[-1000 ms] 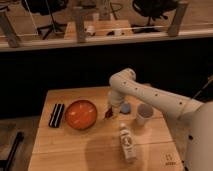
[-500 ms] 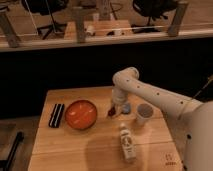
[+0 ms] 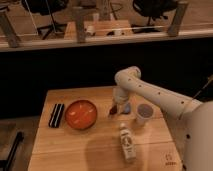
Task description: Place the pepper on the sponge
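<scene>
My gripper (image 3: 116, 107) hangs at the end of the pale arm over the middle of the wooden table (image 3: 100, 150). It is shut on the pepper (image 3: 113, 111), a small dark red stub at its tip, just above the table surface. The sponge (image 3: 127, 107), a small light-blue pad, lies right behind and to the right of the gripper, partly hidden by it. The pepper is at the sponge's left edge, not on it.
An orange plate (image 3: 80, 114) sits left of the gripper, with a black flat object (image 3: 56, 115) further left. A pale translucent cup (image 3: 144, 113) stands right of the sponge. A pale labelled bottle (image 3: 126, 142) lies toward the front edge.
The gripper has moved a little to the right with the pepper in it, away from the orange plate and closer to the sponge.
</scene>
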Controlling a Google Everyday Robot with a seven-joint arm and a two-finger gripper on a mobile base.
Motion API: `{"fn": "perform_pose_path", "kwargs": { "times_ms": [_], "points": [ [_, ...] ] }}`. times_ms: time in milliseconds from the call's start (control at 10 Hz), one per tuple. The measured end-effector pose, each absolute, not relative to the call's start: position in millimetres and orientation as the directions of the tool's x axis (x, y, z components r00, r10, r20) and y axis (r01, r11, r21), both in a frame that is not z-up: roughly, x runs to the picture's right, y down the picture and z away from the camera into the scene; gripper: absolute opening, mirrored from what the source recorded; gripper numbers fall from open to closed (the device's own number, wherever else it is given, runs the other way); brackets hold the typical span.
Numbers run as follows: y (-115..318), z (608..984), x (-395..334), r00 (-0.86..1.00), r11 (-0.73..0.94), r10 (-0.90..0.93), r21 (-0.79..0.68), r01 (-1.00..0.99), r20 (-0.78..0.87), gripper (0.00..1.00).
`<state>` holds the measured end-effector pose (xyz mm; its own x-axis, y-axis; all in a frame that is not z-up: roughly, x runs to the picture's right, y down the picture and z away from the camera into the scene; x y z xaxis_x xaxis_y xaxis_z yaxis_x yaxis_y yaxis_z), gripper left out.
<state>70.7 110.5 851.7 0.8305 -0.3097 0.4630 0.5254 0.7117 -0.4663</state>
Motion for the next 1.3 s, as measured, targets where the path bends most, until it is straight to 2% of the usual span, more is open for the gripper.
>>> {"fn": "perform_pose_path", "kwargs": {
  "times_ms": [1300],
  "points": [
    [103.7, 873.7, 83.2, 0.836, 0.721, -0.303, -0.464, 0.515, 0.457, 0.02]
  ]
}}
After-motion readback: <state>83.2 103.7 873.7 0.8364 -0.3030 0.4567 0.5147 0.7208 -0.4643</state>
